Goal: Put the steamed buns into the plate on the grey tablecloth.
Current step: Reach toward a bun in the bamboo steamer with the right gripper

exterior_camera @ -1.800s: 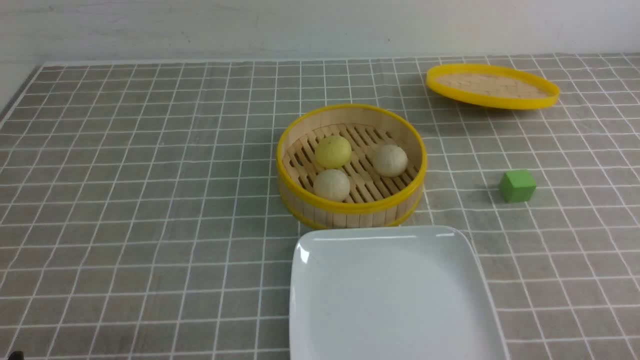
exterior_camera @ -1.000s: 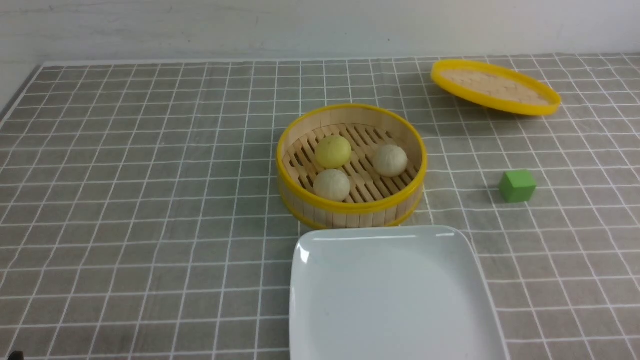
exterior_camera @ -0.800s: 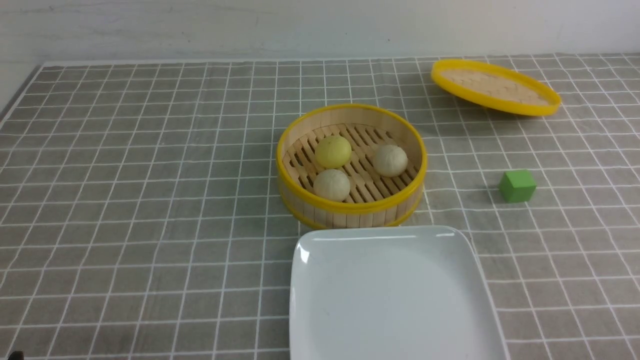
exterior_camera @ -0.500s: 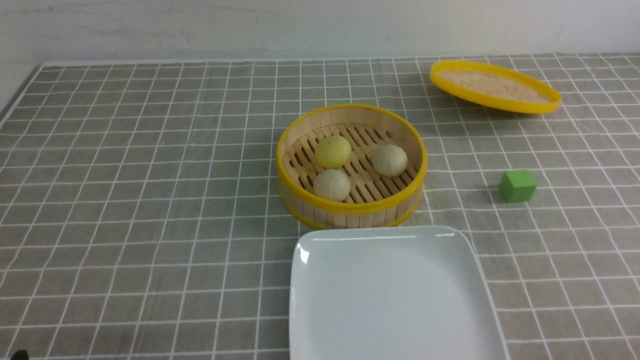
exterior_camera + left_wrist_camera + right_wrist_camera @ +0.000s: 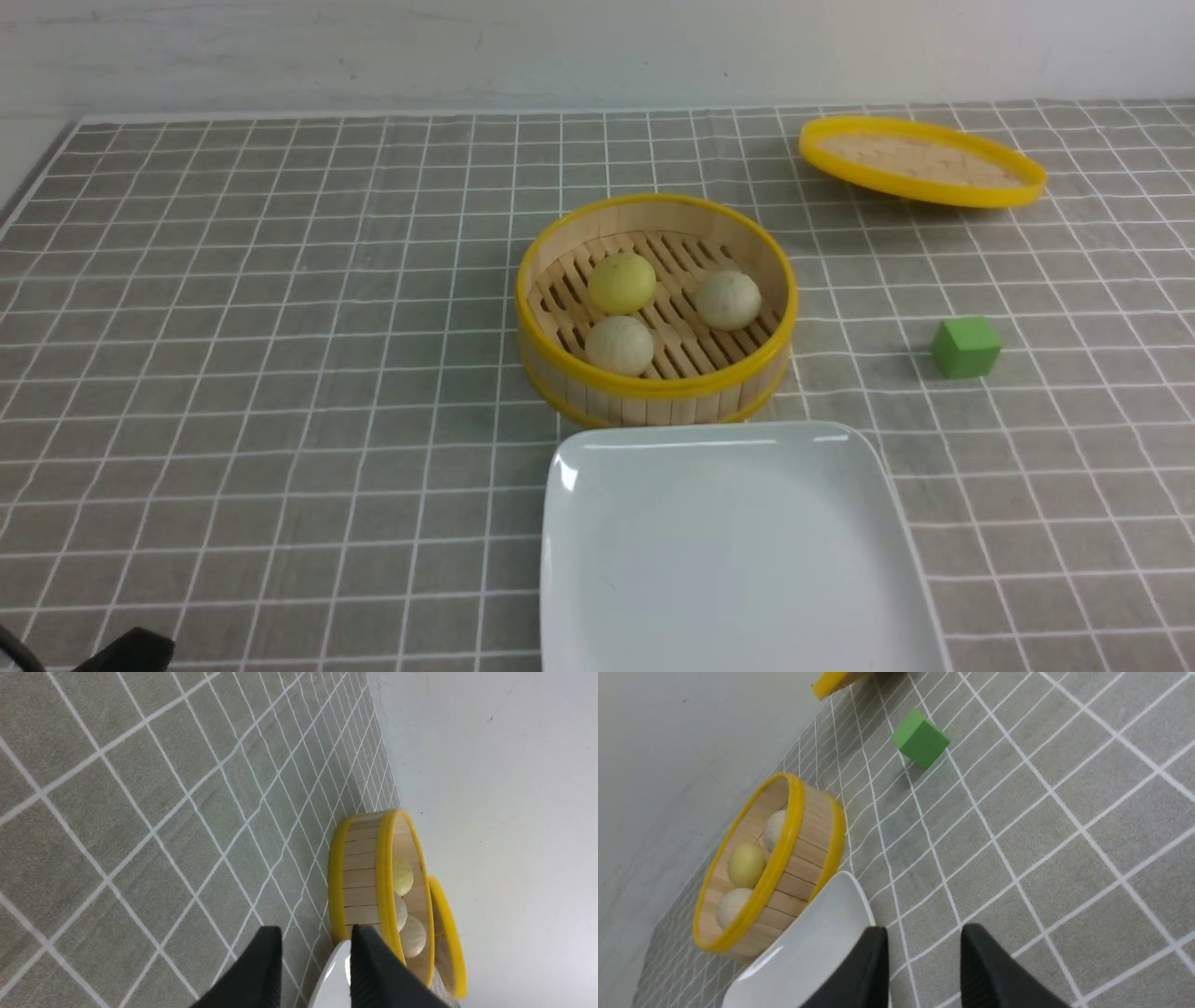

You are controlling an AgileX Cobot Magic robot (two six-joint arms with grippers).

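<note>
Open yellow-rimmed bamboo steamer (image 5: 653, 401) sitting dead centre, its round lid (image 5: 920, 161) lying well apart at the back right, small green cube (image 5: 965, 346) resting alone right of the steamer

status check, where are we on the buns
Left claw and right claw open, nothing held. Three buns in steamer, plate bare. Lid off, green block aside, path open.

No readable text, no labels, numbers or signs
</note>
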